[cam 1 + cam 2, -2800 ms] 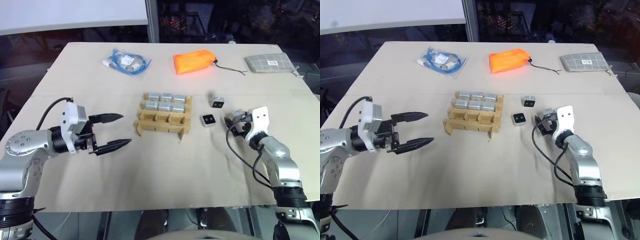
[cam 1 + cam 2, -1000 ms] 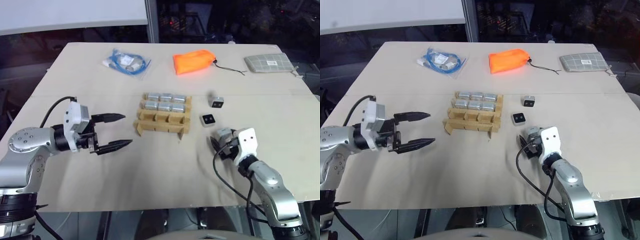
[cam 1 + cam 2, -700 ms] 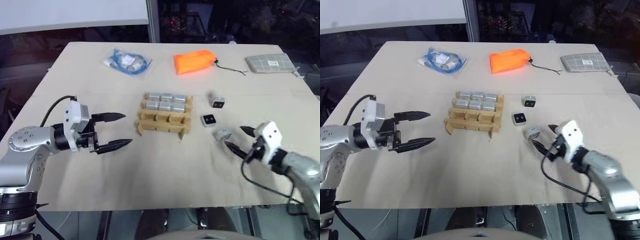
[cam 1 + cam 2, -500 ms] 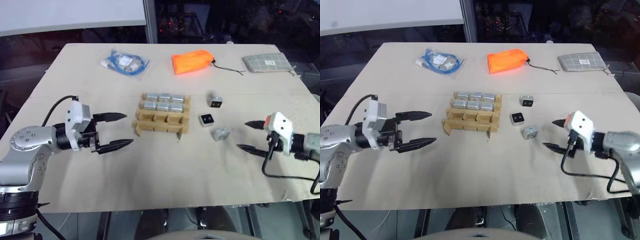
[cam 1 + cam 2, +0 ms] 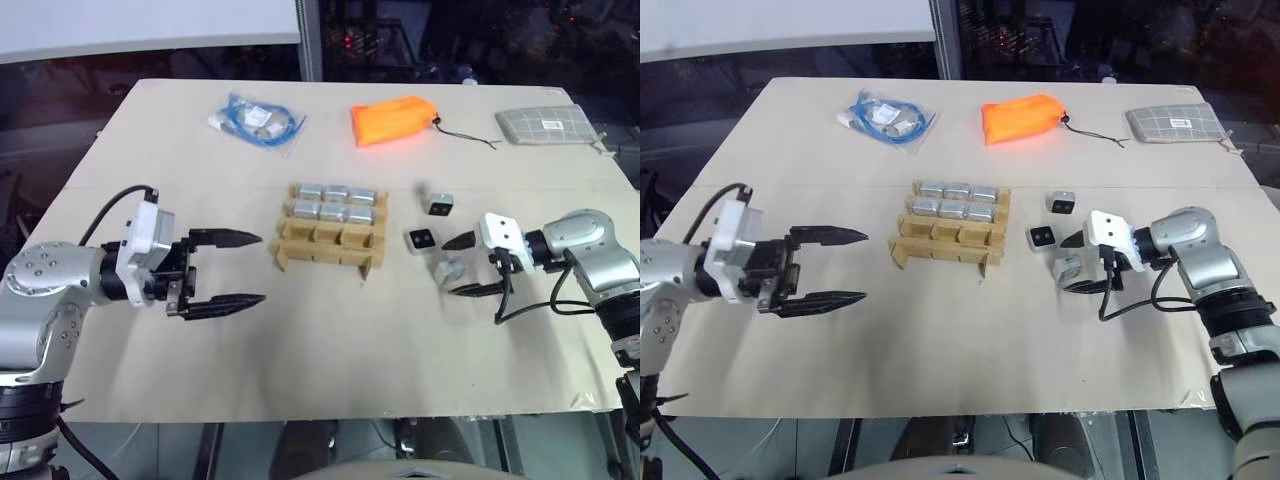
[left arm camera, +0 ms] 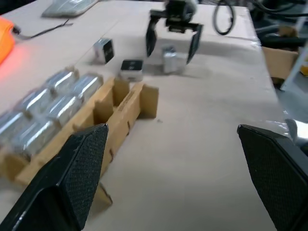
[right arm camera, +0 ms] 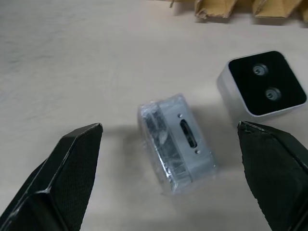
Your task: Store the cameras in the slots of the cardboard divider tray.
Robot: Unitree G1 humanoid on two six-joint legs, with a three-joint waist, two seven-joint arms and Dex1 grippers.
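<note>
The right gripper (image 5: 461,266) stands wide open, holding nothing; a loose camera (image 5: 448,270) lies on the table between its fingertips, right of the cardboard divider tray (image 5: 328,240).

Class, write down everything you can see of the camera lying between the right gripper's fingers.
The camera is a small silver-grey box with rounded corners, seemingly wrapped in clear film. One side shows a dark slot and tiny dots. It lies tipped on its side on the table, between the open fingers of the right gripper, which do not touch it. Another camera sits close beside it, black face up.
</note>
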